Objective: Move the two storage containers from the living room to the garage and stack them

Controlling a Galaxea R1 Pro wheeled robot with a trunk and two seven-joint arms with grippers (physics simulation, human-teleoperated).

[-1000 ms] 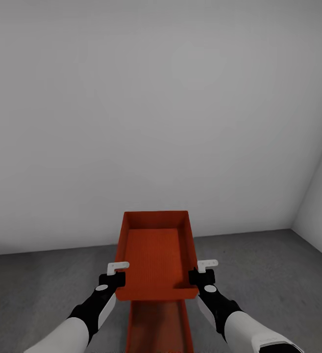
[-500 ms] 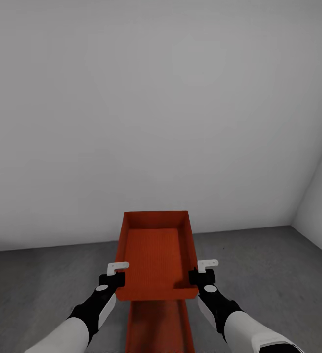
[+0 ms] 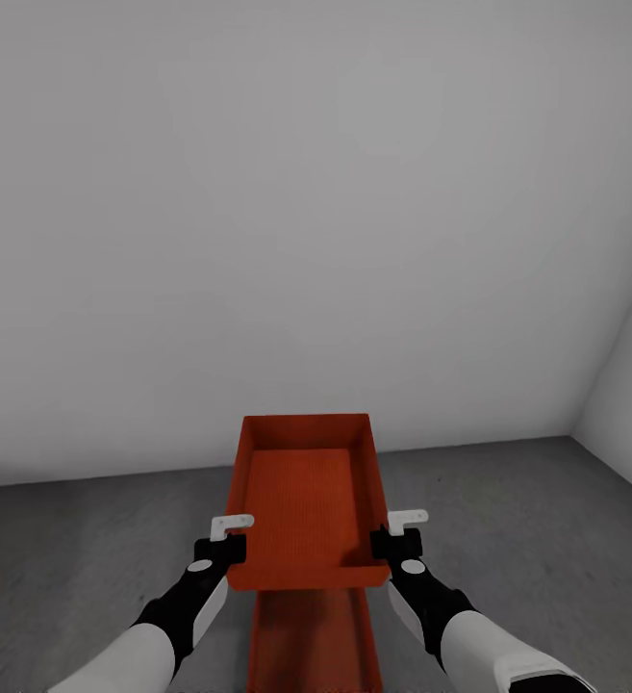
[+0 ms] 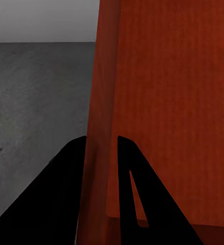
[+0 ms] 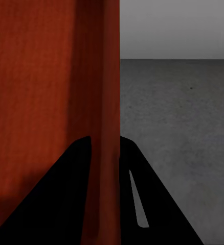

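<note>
Across the last second the view has shifted only slightly: the upper container (image 3: pixel 306 500) sits in the same place in the head view, held level between the two arms, but the line where the white wall (image 3: pixel 316 221) meets the grey concrete floor (image 3: pixel 85 539) behind it has risen steadily, so the robot appears to be lowering its body in the garage rather than pausing. The left gripper (image 3: pixel 227 535) is closed on the bin's left side wall near its near corner; in the left wrist view its two dark fingers (image 4: pixel 66 173) straddle the thin orange wall, one outside and one inside. The right gripper (image 3: pixel 398 530) is clamped the same way on the right side wall, its fingers (image 5: pixel 81 168) either side of the wall in the right wrist view. The lower container (image 3: pixel 311 640) lies directly beneath, on the floor just in front of the robot, lined up lengthwise with the held one; a gap between them is visible, so the held bin is not resting on it. This lowering reads as the start of the descent towards the stack: the rest of the move calls for a straight, even descent, since unequal lowering could catch a rim
</note>
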